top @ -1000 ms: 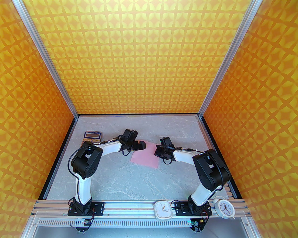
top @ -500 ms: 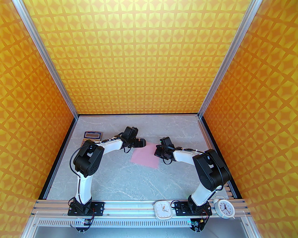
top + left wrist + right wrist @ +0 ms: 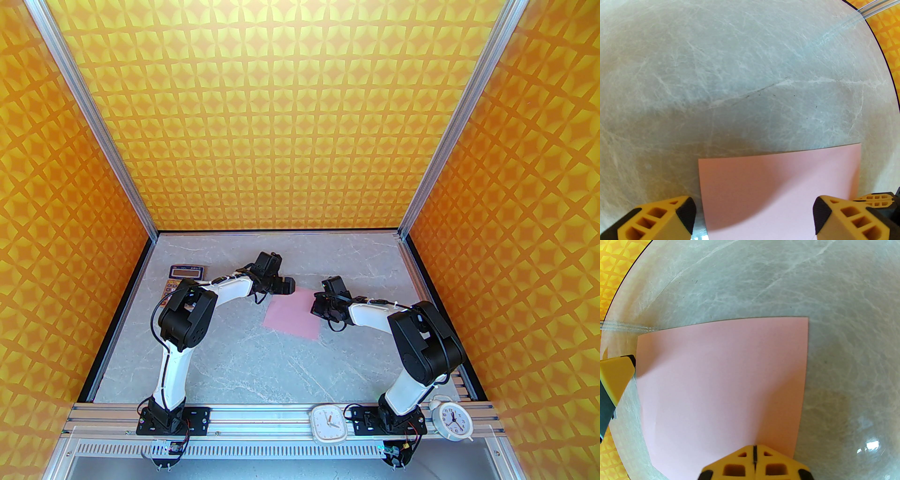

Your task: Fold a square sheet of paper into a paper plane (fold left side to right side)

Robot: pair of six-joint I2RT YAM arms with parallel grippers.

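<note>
The square sheet of paper (image 3: 291, 317) is lying flat and unfolded on the desk (image 3: 243, 370), a little below the middle of the top frame. It is thin, matte, pale pink, with crisp straight edges and sharp corners, and it is sitting slightly askew to the desk edges. The desk is showing a smooth grey marble-like surface with white veins.

The left end effector (image 3: 285, 285) is hanging at the sheet's upper left corner with its fingers spread wide and gripping nothing. In the left wrist frame its yellow, ribbed, black-tipped fingers (image 3: 686, 211) are straddling the sheet's (image 3: 778, 187) left edge, one over bare desk, the other over the paper.

The right end effector (image 3: 321, 307) is sitting at the sheet's right edge, fingers pressed together. In the right wrist frame the joined tips (image 3: 754, 451) are pointing down onto the paper (image 3: 721, 380) at the bottom centre; whether they are actually touching it is hard to judge.

Bare desk is lying open below the sheet and above it. An orange-keyed calculator (image 3: 183, 277) is resting at the left, partly under the left arm. Two white clocks (image 3: 328, 424) are standing on the aluminium rail at the bottom right. Orange patterned walls are closing three sides.
</note>
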